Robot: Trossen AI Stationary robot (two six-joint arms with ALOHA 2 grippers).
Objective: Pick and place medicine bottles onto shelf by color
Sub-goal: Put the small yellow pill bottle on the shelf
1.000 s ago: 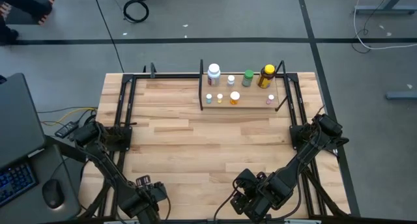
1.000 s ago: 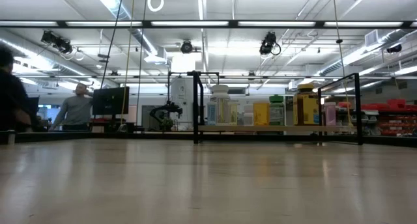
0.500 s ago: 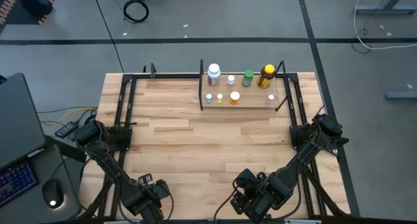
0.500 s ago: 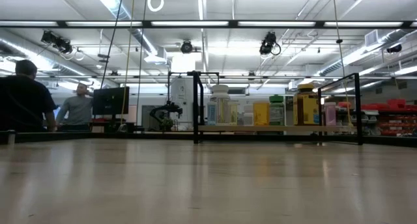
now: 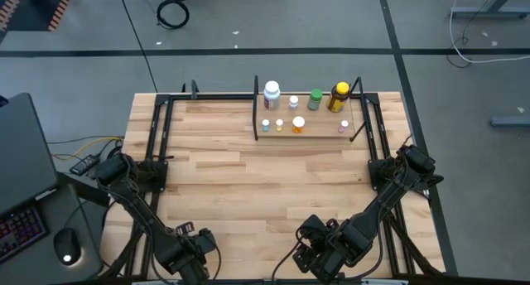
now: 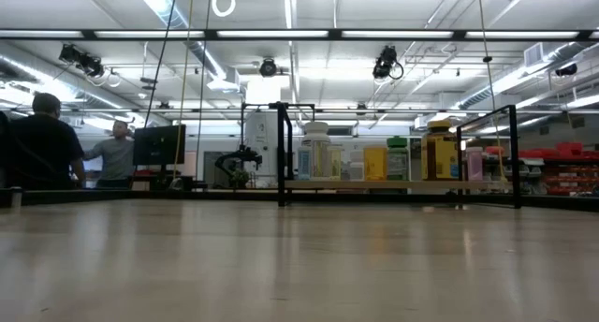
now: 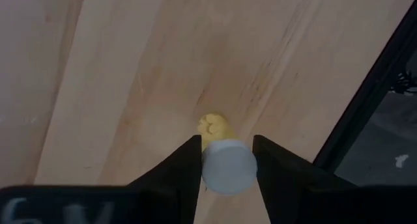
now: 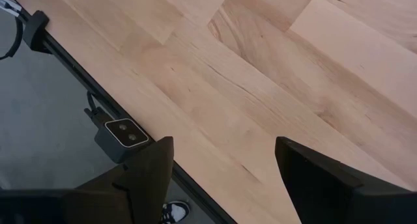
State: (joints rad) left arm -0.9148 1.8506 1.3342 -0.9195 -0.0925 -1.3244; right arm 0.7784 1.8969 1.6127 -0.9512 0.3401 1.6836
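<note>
Beyond the wooden table (image 6: pixel 299 266), two people (image 6: pixel 42 139) stand; left tool (image 7: pixel 225 165) clamps a white-capped bottle (image 7: pixel 228 167), right tool (image 8: pixel 218 162) apart.

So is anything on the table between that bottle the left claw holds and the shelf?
Nothing visible: the left gripper holds a small white-capped bottle at the near edge, and bare tabletop stretches to the shelf.

White-capped yellow bottle (image 7: pixel 221 155), dark fingers (image 7: pixel 176 178)
</note>
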